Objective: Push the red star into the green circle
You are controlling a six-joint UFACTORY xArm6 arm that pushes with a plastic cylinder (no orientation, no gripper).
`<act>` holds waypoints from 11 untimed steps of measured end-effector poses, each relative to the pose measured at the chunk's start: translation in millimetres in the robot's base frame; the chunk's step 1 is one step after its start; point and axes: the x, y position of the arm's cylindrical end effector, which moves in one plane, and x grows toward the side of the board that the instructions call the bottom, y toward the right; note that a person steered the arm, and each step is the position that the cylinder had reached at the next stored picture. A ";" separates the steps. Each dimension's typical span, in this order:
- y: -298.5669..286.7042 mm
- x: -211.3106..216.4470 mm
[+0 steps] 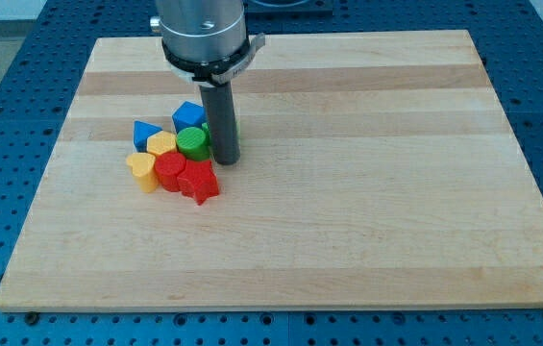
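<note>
- My tip [227, 159] rests on the table [367, 211], just to the view's right of the green circle [192, 142]; we carry no gripper, only the rod.
- The red star [199, 182] lies below the green circle, touching it or nearly so.
- Packed around them: a red block [169, 171], a yellow block [161, 145], a yellow heart [141, 169], a blue triangle [145, 132] and a blue block [189, 114].
- A further green block [206, 130] peeks out behind our rod.
</note>
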 end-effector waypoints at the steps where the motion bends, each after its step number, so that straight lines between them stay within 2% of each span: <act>1: -0.4 -1.0; 2: 7.4 3.3; 3: 49.7 36.1; 4: 33.1 112.5; 5: -13.5 138.9; 6: -53.0 133.2; 7: -53.7 109.2; 8: -50.0 84.9; 11: -4.5 58.6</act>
